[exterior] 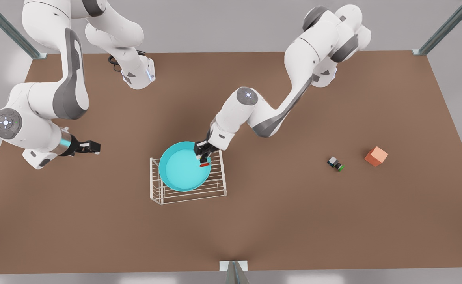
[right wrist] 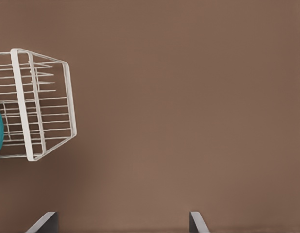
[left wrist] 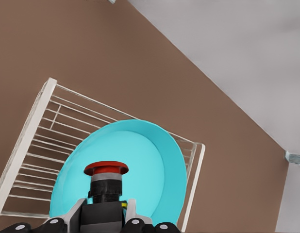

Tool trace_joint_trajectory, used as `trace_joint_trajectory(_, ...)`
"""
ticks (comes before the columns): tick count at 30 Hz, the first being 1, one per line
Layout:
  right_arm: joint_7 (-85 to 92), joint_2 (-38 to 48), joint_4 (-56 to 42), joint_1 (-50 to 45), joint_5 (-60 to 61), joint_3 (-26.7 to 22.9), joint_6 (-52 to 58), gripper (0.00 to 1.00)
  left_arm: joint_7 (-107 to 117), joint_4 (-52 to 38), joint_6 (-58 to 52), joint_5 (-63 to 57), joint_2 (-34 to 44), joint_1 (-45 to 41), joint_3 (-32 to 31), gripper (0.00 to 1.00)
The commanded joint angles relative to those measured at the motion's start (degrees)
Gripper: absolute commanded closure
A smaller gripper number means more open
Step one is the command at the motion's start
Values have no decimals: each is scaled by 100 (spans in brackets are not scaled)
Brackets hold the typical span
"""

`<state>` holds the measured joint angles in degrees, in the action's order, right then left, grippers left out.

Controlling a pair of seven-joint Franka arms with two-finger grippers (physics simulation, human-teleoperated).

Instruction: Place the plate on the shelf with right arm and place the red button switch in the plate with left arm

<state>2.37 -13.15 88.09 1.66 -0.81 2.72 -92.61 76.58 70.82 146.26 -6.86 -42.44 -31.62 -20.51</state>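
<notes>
Left wrist view: red button switch (left wrist: 105, 180) gripped above plate (left wrist: 150, 160).

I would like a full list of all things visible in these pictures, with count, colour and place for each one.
plate: one, turquoise, lying on top of the shelf.
shelf: one, white wire, near the middle of the table.
red button switch: one, red cap on a dark body, held above the plate.
green button switch: one, green cap, on the table toward the front view's right.
cube: one, salmon-orange, just beyond the green button switch.
table: one, brown.
left gripper: one, black, fingers shut on the red button switch over the plate's edge.
right gripper: one, black, open, waiting at the front view's left.
</notes>
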Motion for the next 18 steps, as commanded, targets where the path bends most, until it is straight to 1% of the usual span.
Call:
trace_joint_trajectory(1, -615, 6, -29, 1, -7, 0, 6, 0, 3882, -332, 1695, -562, -299, -46, 56, 55)
trace_joint_trajectory(2, -615, 6, -29, 10, -7, 0, 14, 0, 3882, -526, 1853, -755, -537, -72, 56, 55)
trace_joint_trajectory(3, -615, 6, -37, 10, -7, 0, 14, 0, 3891, -534, 2047, -852, -616, -291, 223, 55)
trace_joint_trajectory(5, -615, 6, -37, 10, -7, 0, 14, 0, 3873, -534, 2073, -931, -853, -924, 794, 55)
trace_joint_trajectory(6, -615, 6, -37, 10, 1, 0, 14, 0, 3882, -534, 2073, -1001, -959, -1118, 979, 55)
trace_joint_trajectory(7, -615, 6, -37, 10, -7, 0, 14, 0, 3882, -465, 2073, -1097, -959, -1153, 979, 51)
trace_joint_trajectory(8, -615, 6, -46, 10, 1, 0, 14, 0, 3812, -359, 2056, -1703, -959, -1197, 979, 0)
trace_joint_trajectory(9, -615, 6, -37, 10, 1, 0, 14, 0, 3592, -341, 1898, -2003, -959, -1179, 979, 0)
trace_joint_trajectory(12, -615, 6, -46, 10, 1, 0, 14, 0, 3285, -306, 1581, -1995, -906, -1144, 970, 0)
trace_joint_trajectory(13, -606, 6, -46, 10, 1, 0, 14, 0, 2117, -288, 449, -1776, -722, -610, 296, 0)
trace_joint_trajectory(14, -606, 6, -46, 18, 1, 0, 23, 0, 710, -394, -1870, -1397, -537, 1059, -1962, 0)
trace_joint_trajectory(15, -606, 6, -46, 18, 1, 0, 15, 0, 814, -394, -3049, -1449, -493, 2484, -3642, 0)
trace_joint_trajectory(16, -606, 6, -46, 10, 1, 0, 15, 0, 929, -429, -4086, -1564, -221, 3074, -4127, 0)
trace_joint_trajectory(17, -606, 6, -46, 18, 1, 0, 15, 0, 964, -447, -4580, -1564, -132, 3522, -4487, 0)
trace_joint_trajectory(18, -606, 6, -46, 10, 1, 0, 14, 0, 903, -447, -5045, -1783, -54, 3742, -4549, 0)
